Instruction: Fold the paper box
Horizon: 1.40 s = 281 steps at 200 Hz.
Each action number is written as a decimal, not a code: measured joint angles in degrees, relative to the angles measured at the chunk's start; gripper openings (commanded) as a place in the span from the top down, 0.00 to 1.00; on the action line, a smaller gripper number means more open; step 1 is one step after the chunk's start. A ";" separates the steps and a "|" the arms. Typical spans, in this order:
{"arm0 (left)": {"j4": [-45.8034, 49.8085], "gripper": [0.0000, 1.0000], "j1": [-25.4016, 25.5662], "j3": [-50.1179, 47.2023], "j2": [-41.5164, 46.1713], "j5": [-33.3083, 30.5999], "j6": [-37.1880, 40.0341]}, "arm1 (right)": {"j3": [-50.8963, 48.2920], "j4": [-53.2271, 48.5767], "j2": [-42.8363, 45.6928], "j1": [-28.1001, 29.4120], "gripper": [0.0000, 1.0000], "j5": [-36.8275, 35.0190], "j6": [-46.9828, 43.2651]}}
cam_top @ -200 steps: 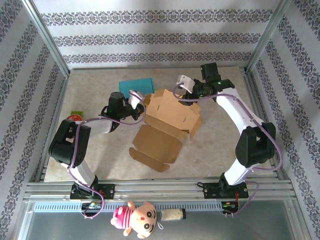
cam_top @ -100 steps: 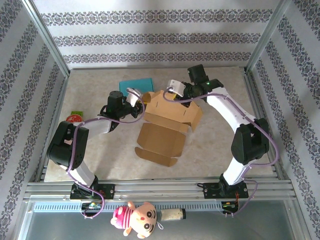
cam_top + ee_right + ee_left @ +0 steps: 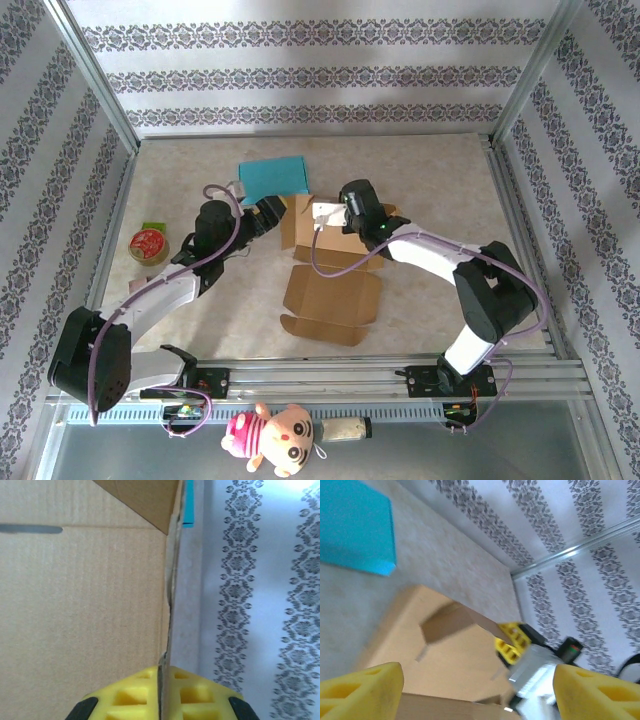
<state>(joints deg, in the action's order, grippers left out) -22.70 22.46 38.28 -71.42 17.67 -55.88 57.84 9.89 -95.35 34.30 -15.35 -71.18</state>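
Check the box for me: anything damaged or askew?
Nothing spilled. The box wall pinched in the shut right gripper has a slightly ragged, kinked edge; whether it is torn I cannot tell.

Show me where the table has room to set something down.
Bare table lies far right, beyond the right arm, and far left, between the tape roll and teal box. The middle, around the cardboard box, is crowded.
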 measured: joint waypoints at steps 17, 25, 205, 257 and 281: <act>-0.04 0.22 1.55 1.25 -1.44 -0.17 -4.04 | -2.93 7.19 -0.44 1.07 1.00 -2.12 -3.32; -0.35 0.23 1.86 2.03 -2.58 -0.52 -5.53 | -4.00 10.27 -0.52 1.57 1.00 -2.71 -4.57; -13.40 0.62 1.92 13.86 -27.87 7.76 -14.62 | -11.87 26.75 1.95 3.98 0.85 -1.29 -12.70; -9.84 0.74 2.58 13.84 -26.82 7.54 -6.40 | -12.61 24.81 2.95 4.48 0.61 0.98 -8.48; -7.39 0.75 2.99 13.90 -25.75 7.13 -0.31 | -13.40 22.62 6.08 4.61 0.46 2.47 -4.57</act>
<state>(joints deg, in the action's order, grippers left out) -30.09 25.45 52.18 -97.17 24.80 -56.18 44.45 32.51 -89.27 38.92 -12.88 -75.75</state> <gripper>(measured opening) 0.252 0.465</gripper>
